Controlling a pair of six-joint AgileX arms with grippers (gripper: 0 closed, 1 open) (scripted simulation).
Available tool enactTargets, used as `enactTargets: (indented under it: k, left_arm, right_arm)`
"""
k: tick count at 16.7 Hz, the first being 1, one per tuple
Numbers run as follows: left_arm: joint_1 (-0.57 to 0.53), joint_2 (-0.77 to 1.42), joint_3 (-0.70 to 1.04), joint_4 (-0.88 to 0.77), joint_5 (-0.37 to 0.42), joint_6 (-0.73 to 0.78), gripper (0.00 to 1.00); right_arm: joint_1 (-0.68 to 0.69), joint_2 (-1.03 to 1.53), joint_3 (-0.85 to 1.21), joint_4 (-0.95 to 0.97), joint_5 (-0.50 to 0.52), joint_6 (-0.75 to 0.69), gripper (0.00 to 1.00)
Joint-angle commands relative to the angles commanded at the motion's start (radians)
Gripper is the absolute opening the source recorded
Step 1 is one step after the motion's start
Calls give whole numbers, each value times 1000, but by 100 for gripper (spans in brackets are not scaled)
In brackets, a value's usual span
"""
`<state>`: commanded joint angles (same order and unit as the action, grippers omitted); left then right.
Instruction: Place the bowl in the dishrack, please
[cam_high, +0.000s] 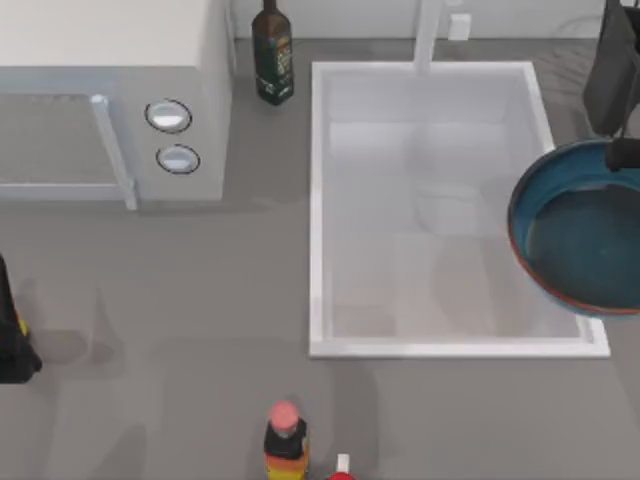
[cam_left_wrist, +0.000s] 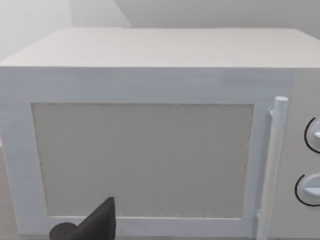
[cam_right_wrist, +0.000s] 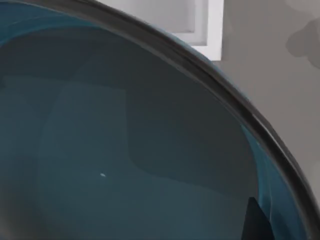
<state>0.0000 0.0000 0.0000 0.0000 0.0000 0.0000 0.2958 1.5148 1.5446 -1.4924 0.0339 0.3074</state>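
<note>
The bowl (cam_high: 585, 240), wide and teal-blue inside with a reddish-brown rim, hangs at the top view's right edge, overlapping the right rim of the white sink basin (cam_high: 318, 200). My right gripper (cam_high: 622, 155) comes down from the back right and is shut on the bowl's far rim. In the right wrist view the bowl's glossy inside (cam_right_wrist: 125, 150) is very close, with one dark fingertip (cam_right_wrist: 256, 224) at its edge. My left gripper (cam_high: 12, 345) is parked at the table's left edge, facing the microwave. The dishrack is out of view.
A white microwave (cam_high: 110, 100) (cam_left_wrist: 150, 150) stands at the back left. A dark green bottle (cam_high: 272, 55) is behind the basin's left corner. A red-capped bottle (cam_high: 286, 440) and another small red cap (cam_high: 341, 470) stand at the front. A tap post (cam_high: 430, 30) rises behind the basin.
</note>
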Motion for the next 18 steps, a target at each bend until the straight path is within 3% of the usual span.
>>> enactTargets:
  k: [5, 9, 18]
  left_arm:
    - [0, 0, 0, 0, 0, 0, 100]
    - [0, 0, 0, 0, 0, 0, 100]
    - [0, 0, 0, 0, 0, 0, 100]
  right_arm:
    - [-5, -2, -5, 14, -7, -2, 0]
    - [-114, -62, -39, 151, -82, -36, 0]
    - [-600, -306, -255, 888, -412, -188, 0]
